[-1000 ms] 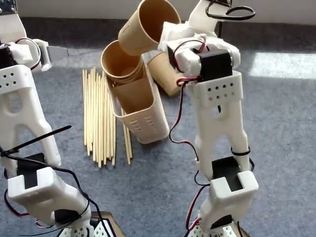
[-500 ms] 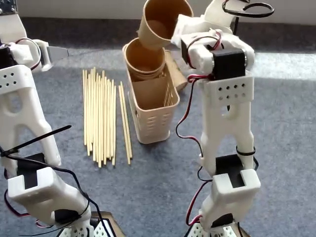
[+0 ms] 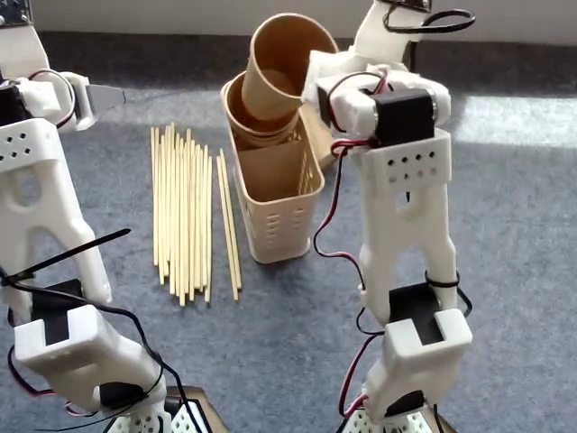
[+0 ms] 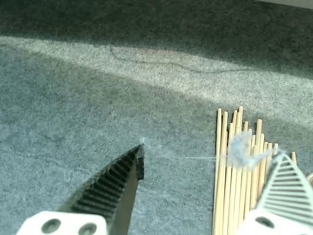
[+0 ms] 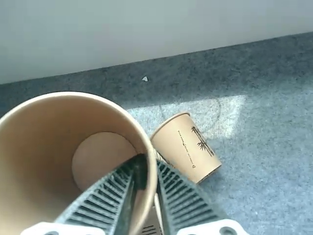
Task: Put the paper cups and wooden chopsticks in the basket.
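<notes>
Chopsticks lay on the table just beside the basket, the left tool gaping empty near their far ends. Over the cups nested there, the right tool pinched a tilted paper cup by its rim (one finger inside); righting and centring it before release looked wise.

Grey carpet-covered bench, crossed along its far side by a band of sunlight. Directly on it lay a row of wooden chopsticks, roughly parallel, just beside an upright slotted basket. One paper cup lay on its side on the bench to the right of the basket, near the sunlit band.
</notes>
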